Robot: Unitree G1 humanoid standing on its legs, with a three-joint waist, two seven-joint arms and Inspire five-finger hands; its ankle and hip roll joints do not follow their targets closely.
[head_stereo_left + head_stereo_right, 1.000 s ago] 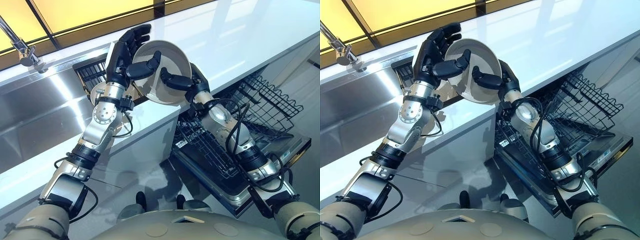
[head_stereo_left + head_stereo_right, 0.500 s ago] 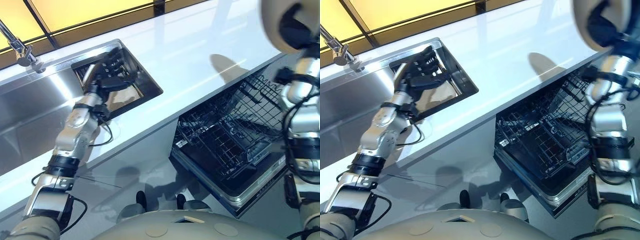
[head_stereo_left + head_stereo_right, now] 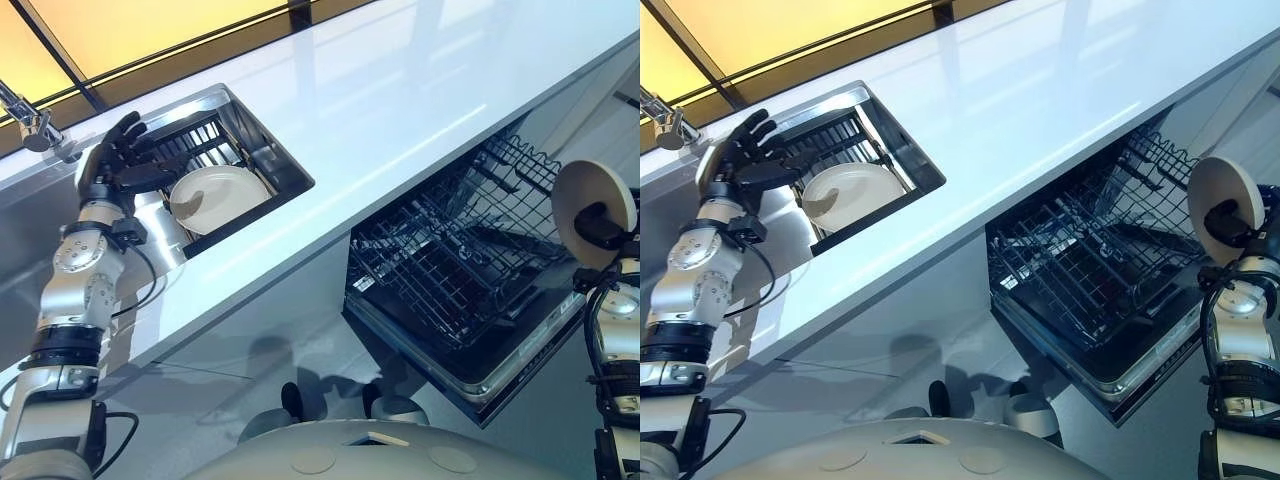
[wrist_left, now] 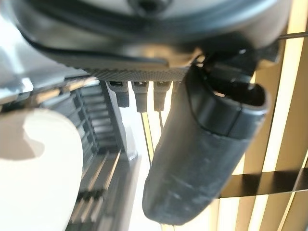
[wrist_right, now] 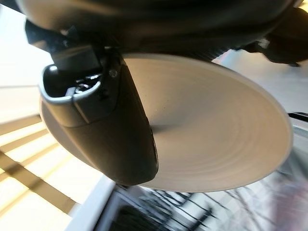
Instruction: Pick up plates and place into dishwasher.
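My right hand [image 3: 603, 226] is shut on a cream plate [image 3: 588, 200], thumb across its face, held upright at the far right beside the dishwasher's open wire rack [image 3: 450, 255]. The right wrist view shows the thumb [image 5: 115, 130] pressed on that plate [image 5: 216, 139]. A second cream plate [image 3: 218, 195] lies in the dark dish rack [image 3: 195, 140] inside the sink. My left hand [image 3: 115, 160] hovers open with spread fingers just left of this plate, apart from it. In the left wrist view the thumb [image 4: 202, 159] stands straight beside the plate [image 4: 33, 178].
A white counter [image 3: 400, 90] runs between the sink and the dishwasher. The dishwasher door [image 3: 480, 375] lies open below the pulled-out rack. A chrome faucet [image 3: 30, 120] stands at the sink's far left. The steel sink basin [image 3: 20, 230] lies behind my left arm.
The plate passed from both hands to the right hand, which swung right and has come down beside the dishwasher rack. My left hand went back over the sink and left, uncovering the second plate.
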